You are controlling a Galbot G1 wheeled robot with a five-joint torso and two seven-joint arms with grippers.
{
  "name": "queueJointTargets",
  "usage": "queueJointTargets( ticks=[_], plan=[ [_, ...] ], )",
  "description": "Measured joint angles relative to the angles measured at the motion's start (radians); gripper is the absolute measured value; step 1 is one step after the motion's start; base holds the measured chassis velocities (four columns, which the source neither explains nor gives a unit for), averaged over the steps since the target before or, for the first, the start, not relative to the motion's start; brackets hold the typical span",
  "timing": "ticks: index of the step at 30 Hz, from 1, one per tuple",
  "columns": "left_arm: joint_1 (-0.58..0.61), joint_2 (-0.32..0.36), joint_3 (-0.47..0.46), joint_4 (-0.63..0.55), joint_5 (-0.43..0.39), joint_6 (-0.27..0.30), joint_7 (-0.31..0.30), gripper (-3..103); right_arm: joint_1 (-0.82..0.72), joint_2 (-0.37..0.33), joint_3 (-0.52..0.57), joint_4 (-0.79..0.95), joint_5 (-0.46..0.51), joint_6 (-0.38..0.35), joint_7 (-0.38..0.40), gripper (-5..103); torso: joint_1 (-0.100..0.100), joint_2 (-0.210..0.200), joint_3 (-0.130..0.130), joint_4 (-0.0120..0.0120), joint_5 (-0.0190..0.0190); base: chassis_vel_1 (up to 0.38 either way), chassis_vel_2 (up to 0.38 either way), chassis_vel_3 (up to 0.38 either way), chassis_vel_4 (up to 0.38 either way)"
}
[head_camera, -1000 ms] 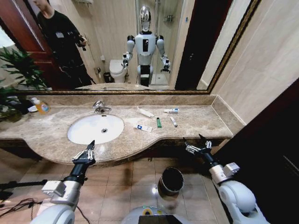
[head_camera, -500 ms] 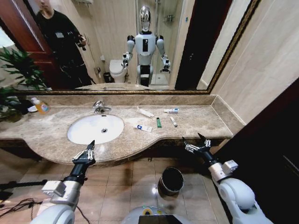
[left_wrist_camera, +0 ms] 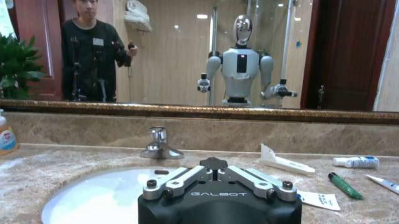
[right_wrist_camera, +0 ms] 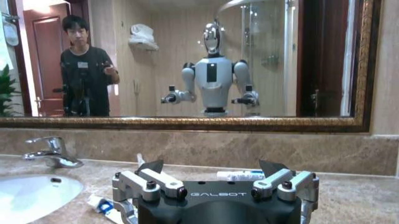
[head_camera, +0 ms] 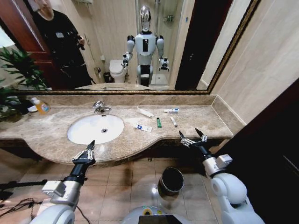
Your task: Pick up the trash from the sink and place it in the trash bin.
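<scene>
Marble counter holds five trash pieces [head_camera: 144,128] — right end effector [head_camera: 191,136] open, left end effector [head_camera: 86,150] closed.

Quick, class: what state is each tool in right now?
Left tool: shut, holding nothing, at the counter's front edge.
Right tool: open, empty, at the counter edge.

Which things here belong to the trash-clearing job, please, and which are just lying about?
Job:
toiletry tubes
green tube
sink
trash bin
right hand, open at the counter edge

Lying about:
orange bottle
tap
mirror
</scene>
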State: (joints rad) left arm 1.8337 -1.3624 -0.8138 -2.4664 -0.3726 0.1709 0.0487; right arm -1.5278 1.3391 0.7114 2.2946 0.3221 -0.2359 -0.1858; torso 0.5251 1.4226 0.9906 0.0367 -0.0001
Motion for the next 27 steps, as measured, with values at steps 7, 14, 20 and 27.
queueJointTargets(
  ticks=[7,14,20,27],
  plan=[
    [0.0,0.0,0.0,0.0,0.0,0.0,0.0,0,0.009,-0.098,0.011,-0.035,0.087,-0.022,0.025,100,0.0,0.0,0.0,0.0,0.0002,0.0,0.0,0.0,0.0],
    [0.0,0.0,0.0,0.0,0.0,0.0,0.0,0,0.107,-0.147,-0.037,-0.148,0.142,-0.05,0.03,100,0.0,0.0,0.0,0.0,0.0002,0.0,0.0,0.0,0.0],
    [0.0,0.0,0.0,0.0,0.0,0.0,0.0,0,0.216,-0.164,-0.099,-0.246,0.146,-0.052,0.032,100,0.0,0.0,0.0,0.0001,0.0001,0.0,0.0,0.0,0.0],
    [0.0,0.0,0.0,0.0,0.0,0.0,0.0,0,0.344,-0.193,-0.157,-0.336,0.143,-0.084,0.045,100,0.0,0.0,0.0,0.0001,0.0001,0.0,0.0,0.0,0.0]
  ],
)
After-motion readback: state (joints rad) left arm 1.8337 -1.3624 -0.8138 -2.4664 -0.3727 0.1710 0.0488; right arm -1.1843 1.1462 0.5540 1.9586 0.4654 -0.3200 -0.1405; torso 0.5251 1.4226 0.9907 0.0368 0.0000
